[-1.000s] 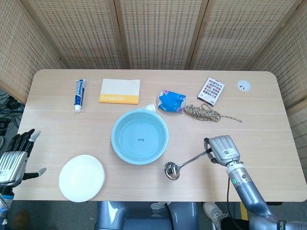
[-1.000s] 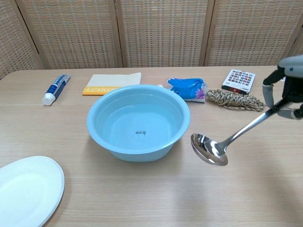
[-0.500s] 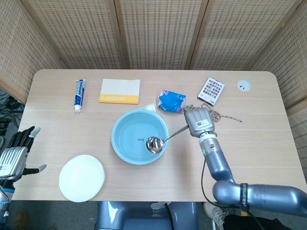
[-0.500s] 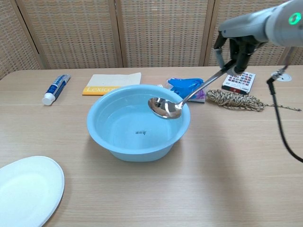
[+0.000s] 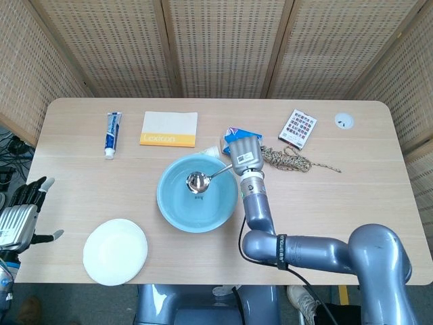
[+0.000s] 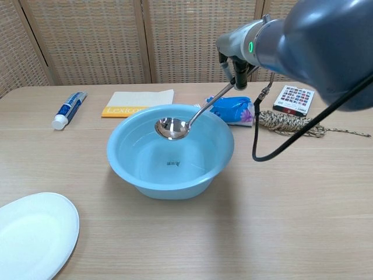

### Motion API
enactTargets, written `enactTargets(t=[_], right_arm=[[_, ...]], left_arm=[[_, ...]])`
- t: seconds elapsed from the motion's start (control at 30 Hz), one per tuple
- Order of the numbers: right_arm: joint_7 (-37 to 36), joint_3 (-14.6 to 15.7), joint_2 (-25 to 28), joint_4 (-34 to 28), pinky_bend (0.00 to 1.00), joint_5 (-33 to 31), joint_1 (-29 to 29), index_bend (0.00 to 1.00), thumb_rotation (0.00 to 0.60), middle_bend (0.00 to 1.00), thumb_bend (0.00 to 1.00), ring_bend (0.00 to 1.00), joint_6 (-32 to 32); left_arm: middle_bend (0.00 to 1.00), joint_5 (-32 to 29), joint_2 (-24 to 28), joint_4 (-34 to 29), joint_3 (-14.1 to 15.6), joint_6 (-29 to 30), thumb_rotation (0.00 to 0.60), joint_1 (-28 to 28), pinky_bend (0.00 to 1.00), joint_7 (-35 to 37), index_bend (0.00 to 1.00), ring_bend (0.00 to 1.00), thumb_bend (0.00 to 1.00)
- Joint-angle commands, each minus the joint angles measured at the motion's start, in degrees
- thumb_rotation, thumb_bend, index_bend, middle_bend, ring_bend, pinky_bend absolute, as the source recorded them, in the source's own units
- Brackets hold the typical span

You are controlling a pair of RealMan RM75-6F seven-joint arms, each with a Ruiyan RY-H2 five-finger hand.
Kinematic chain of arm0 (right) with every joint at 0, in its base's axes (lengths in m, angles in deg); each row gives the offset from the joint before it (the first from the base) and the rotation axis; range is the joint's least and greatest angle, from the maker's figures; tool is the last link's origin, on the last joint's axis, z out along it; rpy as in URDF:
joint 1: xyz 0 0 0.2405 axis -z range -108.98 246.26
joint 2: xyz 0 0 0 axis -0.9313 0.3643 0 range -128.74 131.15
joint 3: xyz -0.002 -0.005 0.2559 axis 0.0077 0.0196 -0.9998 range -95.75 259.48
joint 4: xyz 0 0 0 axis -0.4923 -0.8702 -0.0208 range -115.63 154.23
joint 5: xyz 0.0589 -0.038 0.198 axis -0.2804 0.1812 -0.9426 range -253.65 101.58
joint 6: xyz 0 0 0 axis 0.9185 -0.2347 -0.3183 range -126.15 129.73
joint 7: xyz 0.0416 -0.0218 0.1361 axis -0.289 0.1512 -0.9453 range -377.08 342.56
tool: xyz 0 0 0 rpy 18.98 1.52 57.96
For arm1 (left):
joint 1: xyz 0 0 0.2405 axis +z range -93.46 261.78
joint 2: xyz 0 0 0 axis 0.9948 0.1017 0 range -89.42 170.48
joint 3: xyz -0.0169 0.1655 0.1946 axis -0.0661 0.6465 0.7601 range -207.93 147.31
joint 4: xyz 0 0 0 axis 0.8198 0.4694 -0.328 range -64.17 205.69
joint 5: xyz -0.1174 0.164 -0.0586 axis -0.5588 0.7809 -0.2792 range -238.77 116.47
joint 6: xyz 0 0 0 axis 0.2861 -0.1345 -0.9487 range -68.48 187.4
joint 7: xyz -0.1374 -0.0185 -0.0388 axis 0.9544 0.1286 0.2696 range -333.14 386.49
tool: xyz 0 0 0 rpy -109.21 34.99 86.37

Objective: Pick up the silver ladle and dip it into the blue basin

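Observation:
My right hand point(image 5: 245, 155) point(image 6: 237, 55) grips the handle of the silver ladle point(image 5: 198, 181) point(image 6: 172, 128). The ladle slants down to the left, and its bowl hangs over the middle of the blue basin point(image 5: 170, 210) point(image 6: 125, 169), just above the water. The basin sits at the table's centre with a small dark mark on its bottom. My left hand point(image 5: 20, 217) is off the table's left front corner, fingers spread, holding nothing; the chest view does not show it.
Behind the basin lie a toothpaste tube point(image 5: 112, 134), a Lexicon booklet point(image 5: 169, 128), a blue packet point(image 6: 232, 109), a coil of rope point(image 5: 291, 160) and a card box point(image 5: 298, 127). A white plate point(image 5: 115, 252) sits at the front left.
My right arm has swung left from the table's front right, carrying the ladle up and over the basin's rim to above its centre. My left hand has barely moved.

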Motion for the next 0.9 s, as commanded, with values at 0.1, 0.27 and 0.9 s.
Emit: enactTargets(t=[0.1, 0.27, 0.9], right_arm=[[2.0, 3.1, -6.5, 9.3, 1.00, 3.1, -2.1, 0.81, 0.600, 0.99, 0.76, 1.00, 0.8], [2.4, 5.1, -8.4, 11.6, 1.00, 6.8, -1.8, 0.82, 0.600, 1.00, 0.76, 1.00, 0.0], [9.6, 13.4, -17.8, 21.4, 1.00, 21.7, 0.3, 0.83, 0.600, 1.00, 0.76, 1.00, -1.1]], left_arm=[[0.00, -0.1, -0.2, 0.2, 0.2, 0.0, 0.600, -0.1, 0.00, -0.1, 0.00, 0.00, 0.00], [0.00, -0.6, -0.3, 0.4, 0.3, -1.2, 0.600, -0.5, 0.00, 0.6, 0.00, 0.00, 0.00], [0.00, -0.4, -0.6, 1.4, 0.3, -1.9, 0.600, -1.3, 0.00, 2.0, 0.00, 0.00, 0.00]])
